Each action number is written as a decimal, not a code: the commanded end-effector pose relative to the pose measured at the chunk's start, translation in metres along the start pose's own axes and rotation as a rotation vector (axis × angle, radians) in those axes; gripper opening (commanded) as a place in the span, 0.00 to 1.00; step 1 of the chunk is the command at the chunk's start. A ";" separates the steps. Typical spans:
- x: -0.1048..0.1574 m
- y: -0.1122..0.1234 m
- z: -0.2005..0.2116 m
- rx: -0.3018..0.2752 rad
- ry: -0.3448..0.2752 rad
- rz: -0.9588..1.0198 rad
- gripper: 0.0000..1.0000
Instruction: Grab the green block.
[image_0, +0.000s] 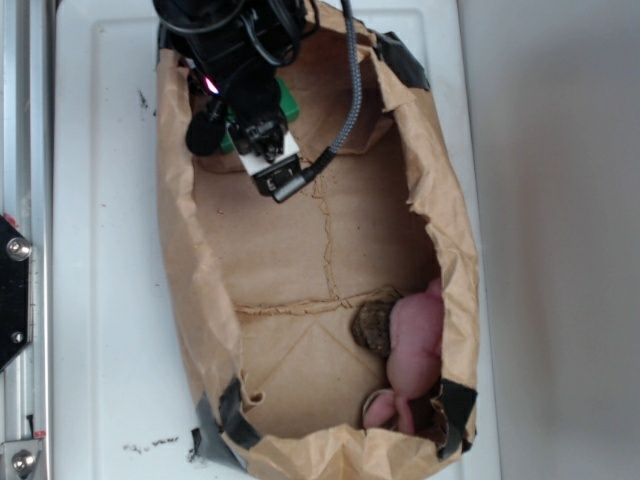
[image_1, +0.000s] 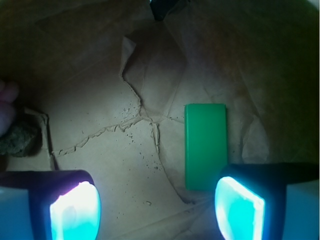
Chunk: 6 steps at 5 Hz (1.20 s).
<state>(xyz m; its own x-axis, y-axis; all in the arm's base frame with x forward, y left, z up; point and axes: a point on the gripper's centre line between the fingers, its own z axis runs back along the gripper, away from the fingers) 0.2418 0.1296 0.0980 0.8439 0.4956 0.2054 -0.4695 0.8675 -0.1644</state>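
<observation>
- The small, flat, bright green rectangular block (image_1: 205, 146) with smooth plain faces lies flat on the floor of the crumpled brown paper bag (image_0: 300, 250), near its upper end in the exterior view, mostly hidden there under the arm.
- Our black gripper (image_1: 157, 207) hovers above it with jaws spread and empty; the block sits off-centre, just by the right finger pad (image_1: 239, 207).
- We judge the grab not yet made: centring, lowering and closing remain.
- The bag floor is creased, matte paper, speckled with crumbs.
- At the far end, well apart, rest a soft pink plush toy (image_0: 415, 335) and a rough, mottled brown lump (image_0: 374, 325).
</observation>
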 end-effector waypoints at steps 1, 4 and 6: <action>0.035 0.023 0.008 0.060 -0.052 0.061 1.00; 0.036 0.038 -0.019 0.210 -0.090 0.038 1.00; 0.023 0.041 -0.038 0.240 -0.040 -0.040 1.00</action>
<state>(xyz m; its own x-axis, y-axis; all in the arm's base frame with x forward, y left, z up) 0.2519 0.1644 0.0480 0.8558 0.4683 0.2195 -0.4913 0.8688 0.0619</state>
